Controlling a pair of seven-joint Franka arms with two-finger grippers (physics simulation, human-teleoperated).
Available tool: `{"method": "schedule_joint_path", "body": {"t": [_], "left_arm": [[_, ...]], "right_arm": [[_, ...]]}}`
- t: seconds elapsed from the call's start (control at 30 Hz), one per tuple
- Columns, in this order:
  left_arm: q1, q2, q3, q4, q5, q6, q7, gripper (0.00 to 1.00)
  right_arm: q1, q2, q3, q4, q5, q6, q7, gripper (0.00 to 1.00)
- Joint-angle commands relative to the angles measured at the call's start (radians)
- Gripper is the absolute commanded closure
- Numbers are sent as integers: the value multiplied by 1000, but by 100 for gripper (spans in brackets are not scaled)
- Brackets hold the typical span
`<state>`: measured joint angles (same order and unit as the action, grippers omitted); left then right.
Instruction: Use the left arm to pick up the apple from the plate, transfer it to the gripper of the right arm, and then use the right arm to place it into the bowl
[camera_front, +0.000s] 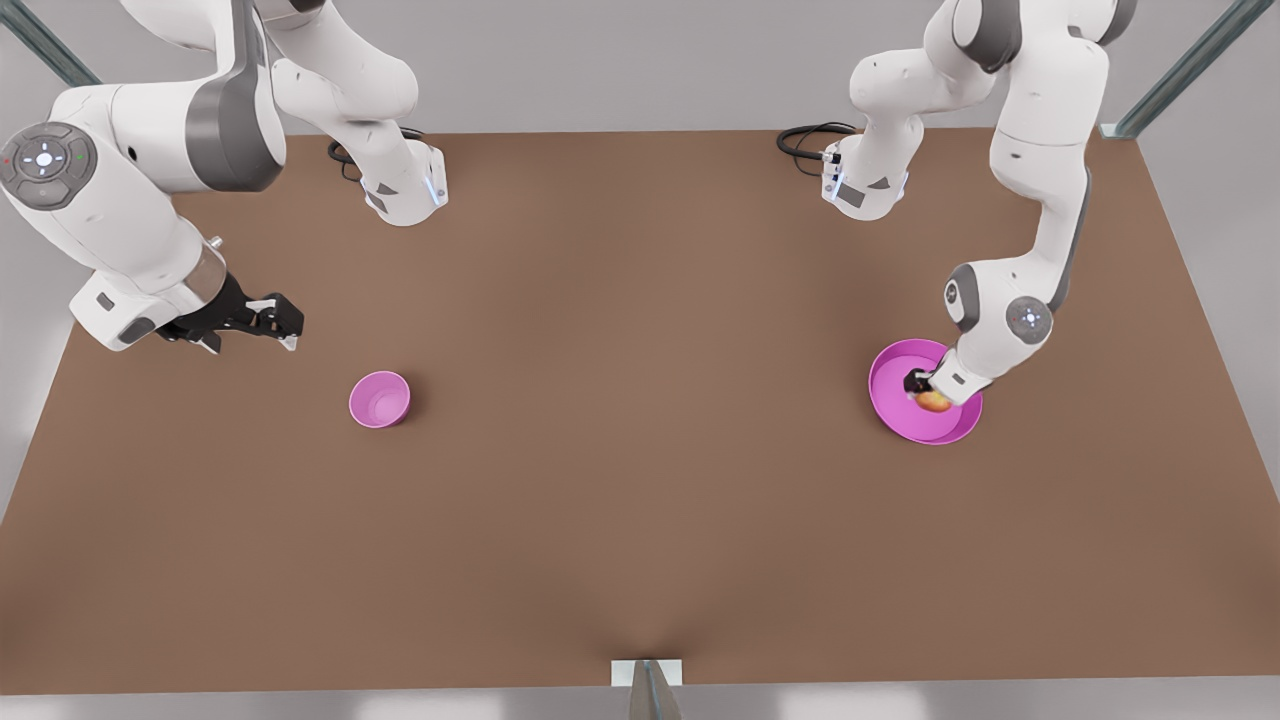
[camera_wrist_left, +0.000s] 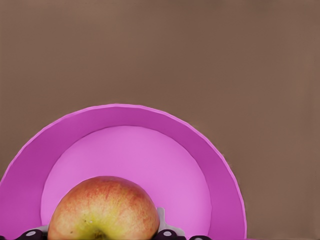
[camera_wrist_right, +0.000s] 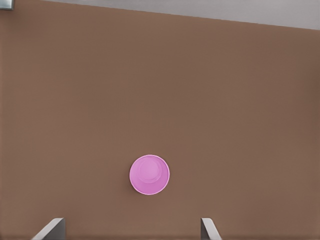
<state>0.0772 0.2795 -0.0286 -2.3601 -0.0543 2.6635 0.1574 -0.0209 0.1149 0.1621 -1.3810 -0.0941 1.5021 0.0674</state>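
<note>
The yellow-red apple (camera_wrist_left: 102, 210) rests on the wide pink plate (camera_front: 900, 415) at the front view's right. My left gripper (camera_front: 922, 388) reaches down into the plate, and its fingers (camera_wrist_left: 167, 231) press against both sides of the apple (camera_front: 934, 401), shut on it. At the front view's left, the small deep pink bowl (camera_front: 379, 399) stands on the table. My right gripper (camera_front: 288, 328) hangs open above the table, up and to the left of the bowl, nothing between its fingers (camera_wrist_right: 55, 229). The right wrist view looks down on the bowl (camera_wrist_right: 149, 174).
The brown table (camera_front: 640, 500) stretches wide between bowl and plate. Both arm bases (camera_front: 405, 190) stand at the far edge with black cables beside them. Metal frame posts (camera_front: 1180, 70) rise at the far corners, and a bracket (camera_front: 647, 675) sits at the near edge.
</note>
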Motion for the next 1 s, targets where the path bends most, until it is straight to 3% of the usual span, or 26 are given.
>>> {"method": "schedule_joint_path", "body": {"t": [0.0, 0.2, 0.33, 0.43, 0.6, 0.67, 0.77, 0.9, 0.97], "left_arm": [[-5, -17, -49, 18, -87, -7, 13, 22], [-48, -28, -149, 272, -666, -493, 7, 22], [-106, 30, -157, 358, -1059, -625, -153, 22], [-189, 61, -165, 409, -1331, -622, -285, 22], [-320, 78, -194, 479, -1549, -508, -774, 25], [-407, 164, -194, 550, -1650, -363, -981, 26], [-438, 290, -234, 691, -1740, -326, -1016, 29], [-438, 405, -280, 818, -1789, -321, -1015, 29], [-436, 426, -320, 841, -1834, -277, -1016, 29]], "right_arm": [[-1, 0, 1, 0, 1, 0, 3, 0], [1, -1, 2, 0, 1, 0, 5, 0], [-1, -1, 1, 0, 1, 0, 3, 0], [-5, 0, -1, 0, 1, 0, -1, 0], [-10, 0, -1, 0, 2, 6, -3, 0], [-2, 2, -1, 0, 2, 13, 8, 0], [98, 35, 5, -1, 37, 82, 37, 0], [58, 121, -10, -3, 525, 153, 25, 0], [58, 177, -6, -12, 732, 286, 17, 0]]}}
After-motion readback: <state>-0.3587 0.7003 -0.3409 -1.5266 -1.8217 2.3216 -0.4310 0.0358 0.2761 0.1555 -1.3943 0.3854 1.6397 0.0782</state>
